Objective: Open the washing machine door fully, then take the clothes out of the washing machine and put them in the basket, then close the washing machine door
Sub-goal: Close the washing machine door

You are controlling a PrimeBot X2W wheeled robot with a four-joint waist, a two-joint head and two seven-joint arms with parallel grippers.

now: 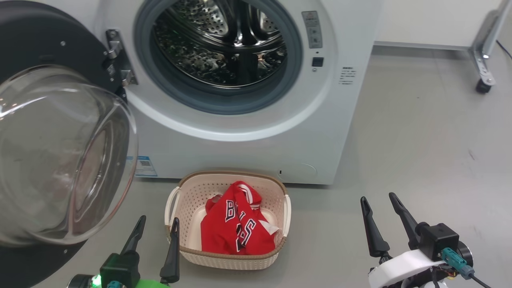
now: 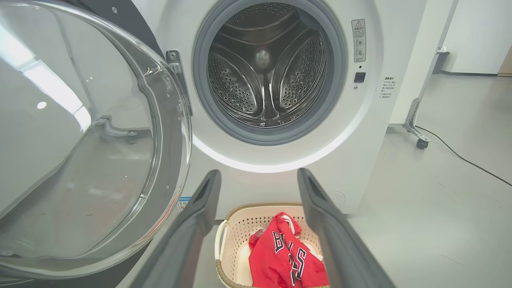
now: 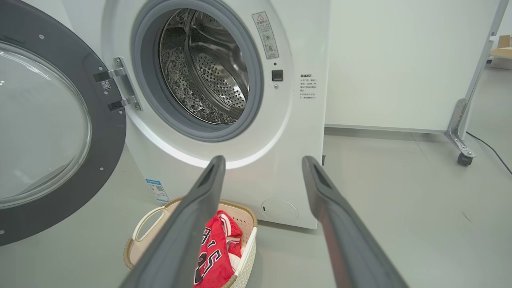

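The white washing machine [image 1: 256,148] stands ahead with its steel drum [image 1: 224,40] showing no clothes. Its black round door [image 1: 52,132], with a bulging clear glass bowl, is swung wide open to the left. On the floor in front sits the cream basket [image 1: 228,256] with the red clothes [image 1: 236,228] lying inside. My left gripper [image 1: 158,226] is open just left of the basket's left handle, holding nothing. My right gripper [image 1: 378,200] is open over bare floor to the basket's right. The left wrist view shows the door [image 2: 80,140], drum [image 2: 268,68] and clothes [image 2: 286,256].
A white partition on a metal foot with a caster [image 1: 483,86] stands at the back right, with a dark cable [image 2: 464,158] trailing on the floor. Grey floor [image 1: 420,152] lies open to the right of the machine.
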